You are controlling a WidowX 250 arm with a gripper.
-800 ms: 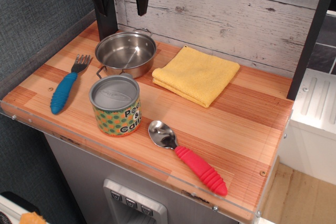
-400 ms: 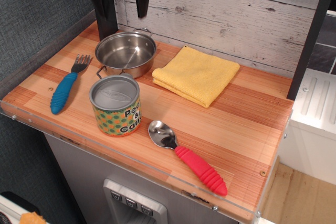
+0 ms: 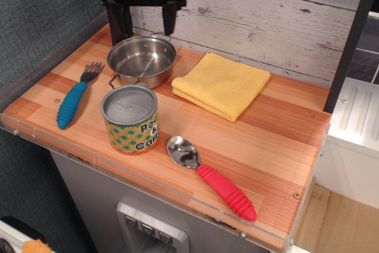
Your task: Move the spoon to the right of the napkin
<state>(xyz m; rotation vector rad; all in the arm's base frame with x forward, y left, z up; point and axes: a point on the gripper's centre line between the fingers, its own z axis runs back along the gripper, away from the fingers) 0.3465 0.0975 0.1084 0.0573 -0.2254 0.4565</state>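
Spoon (image 3: 210, 177) lies well apart from the spread fingers (image 3: 169, 18)

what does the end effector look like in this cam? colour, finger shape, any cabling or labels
The gripper is all matte black: a flat crossbar body at the top of the frame carrying two straight, narrow fingers that taper toward the tips. The left one looks longer and blockier than the right. No cables, stickers or markings are visible; the arm above is cut off by the frame edge.

Red-handled spoon (image 3: 210, 176) lies flat near the front edge, apart from folded yellow napkin (image 3: 221, 84).
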